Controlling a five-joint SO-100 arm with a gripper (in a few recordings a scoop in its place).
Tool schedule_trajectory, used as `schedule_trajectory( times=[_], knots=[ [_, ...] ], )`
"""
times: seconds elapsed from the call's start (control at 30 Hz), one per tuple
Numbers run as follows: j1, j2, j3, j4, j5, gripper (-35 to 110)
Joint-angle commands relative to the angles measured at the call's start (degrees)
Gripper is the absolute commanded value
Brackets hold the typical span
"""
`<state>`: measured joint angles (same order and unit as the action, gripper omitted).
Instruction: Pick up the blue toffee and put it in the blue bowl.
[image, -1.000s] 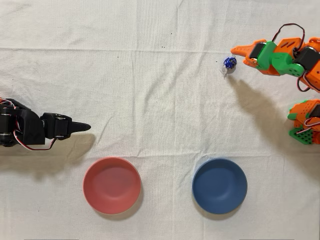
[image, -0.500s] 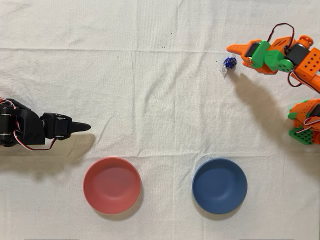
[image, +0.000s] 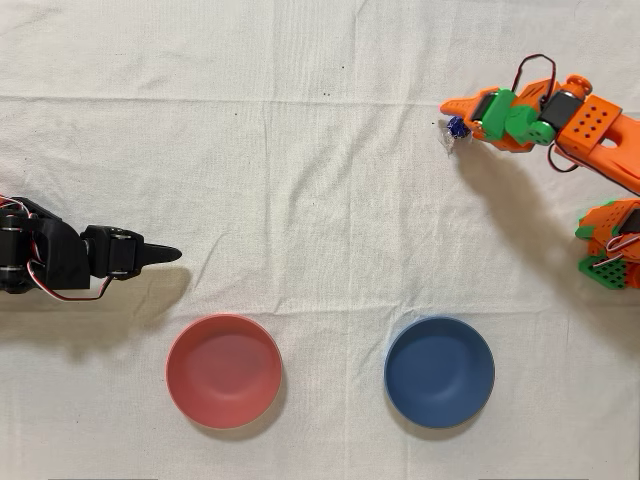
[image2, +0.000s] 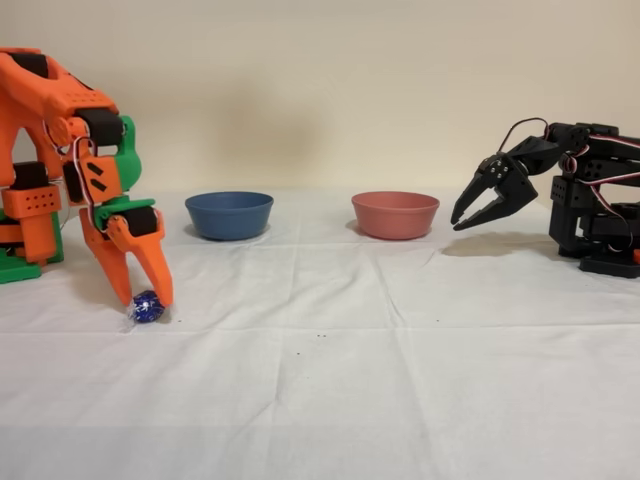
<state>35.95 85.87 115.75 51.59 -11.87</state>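
Hand: the orange hand (image2: 143, 292) points down at the bench, its two fingers spread apart, one on each side of the toffee; in the overhead view the hand (image: 457, 112) lies over the toffee and hides part of it.
Grip: the jaws are parted around the toffee and not pressed onto it; whether a fingertip touches the foil cannot be told.
Toffee: the toffee (image2: 146, 307) rests on the cloth right between the fingertips, its pale wrapper end sticking out toward the left in the fixed view; in the overhead view the toffee (image: 455, 129) peeks out just below the hand's tip.
Cloth: a creased white cloth (image2: 330, 380) covers the bench under the hand and everything else.
Orange arm: it rises behind and above the hand, with green parts and wires, at the left edge of the fixed view.
Blue bowl: the blue bowl (image2: 229, 215) stands well apart from the hand, farther back and to the right of it in the fixed view; in the overhead view the blue bowl (image: 439, 372) sits well below the hand, upright on the cloth.
Red bowl: the red bowl (image2: 395, 214) stands beside the blue one, farther still from the hand; in the overhead view the red bowl (image: 223, 370) is to the left of the blue one, apart from it.
Black arm: the idle black arm (image2: 560, 195) is farthest from the hand, across the bench.
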Motion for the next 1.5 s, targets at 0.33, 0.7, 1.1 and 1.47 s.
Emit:
schedule_trajectory(
  times=[0.33, 0.7, 1.1, 1.47],
  knots=[
    [-1.05, 0.00, -2.81, -0.97, 0.26, 31],
    [-0.09, -1.41, -2.99, -2.20, -1.49, 24],
    [1.14, -1.85, -3.60, -2.29, -2.99, 15],
    [1.85, 3.78, -1.85, -0.88, -5.62, 15]
  ],
)
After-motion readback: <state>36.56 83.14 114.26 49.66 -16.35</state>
